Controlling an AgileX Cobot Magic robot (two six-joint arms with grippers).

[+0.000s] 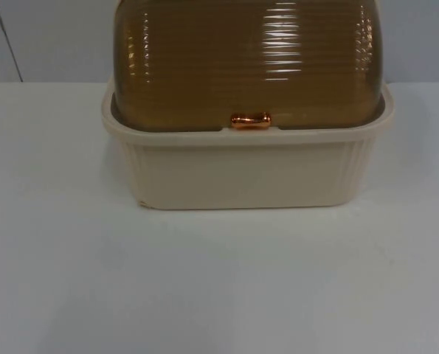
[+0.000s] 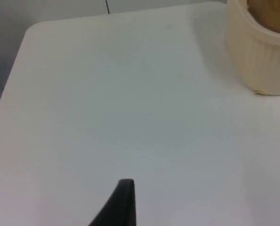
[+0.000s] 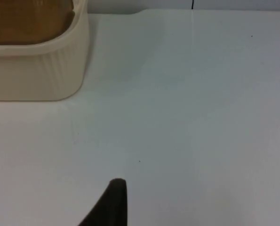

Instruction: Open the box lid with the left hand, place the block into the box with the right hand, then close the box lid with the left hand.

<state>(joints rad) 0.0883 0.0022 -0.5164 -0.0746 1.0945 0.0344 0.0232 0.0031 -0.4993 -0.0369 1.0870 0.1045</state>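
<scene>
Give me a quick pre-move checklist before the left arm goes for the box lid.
1. Lid state: the brown ribbed lid sits down on the cream box, shut. Ok as a start.
2. Handle: the copper handle is at the lid's front edge, unobstructed. Ok.
3. Left gripper: over bare table, apart from the box's corner. Ok; open.
4. Right gripper: waits over bare table beside the box. Ok; open.
5. Block: no block found on the table around the box. Not ok; locate it first.
</scene>
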